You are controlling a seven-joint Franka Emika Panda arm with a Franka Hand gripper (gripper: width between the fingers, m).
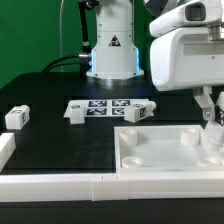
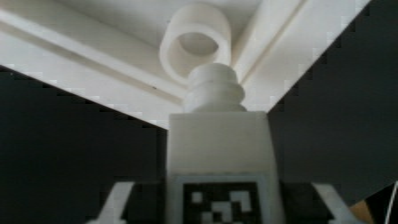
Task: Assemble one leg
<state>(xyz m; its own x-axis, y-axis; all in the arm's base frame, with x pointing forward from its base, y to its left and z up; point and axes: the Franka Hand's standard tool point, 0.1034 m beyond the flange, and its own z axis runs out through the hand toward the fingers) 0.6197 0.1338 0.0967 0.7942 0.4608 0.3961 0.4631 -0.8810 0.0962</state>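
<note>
One held leg: gripped by the gripper, long axis in line with the jaws, tag face toward the wrist camera, stepped peg end aimed at the panel.
Gripper state: clenched on the held leg, one jaw against each flank of the block.
Gripper position: above the panel's near corner at the exterior view's right, below the large white wrist housing.
Panel detail: large white square lying flat on the black table, with a raised rim and recessed pockets at its visible corners.
Corner hole: oval opening in the panel's corner, directly ahead of the peg. The peg tip is just beside it; contact cannot be told.
Near loose leg: just beyond the panel's far edge, by the panel corner toward the exterior view's left.
Middle loose leg: farther from the panel, toward the exterior view's left.
Far loose leg: well apart from the panel, near the exterior view's left edge.
Marker board: flat on the table beyond the panel's far edge, between the near loose leg and the middle loose leg.
White rail: runs along the panel's near edge, just beside it.
Robot base: well behind the panel, past the marker board.
</note>
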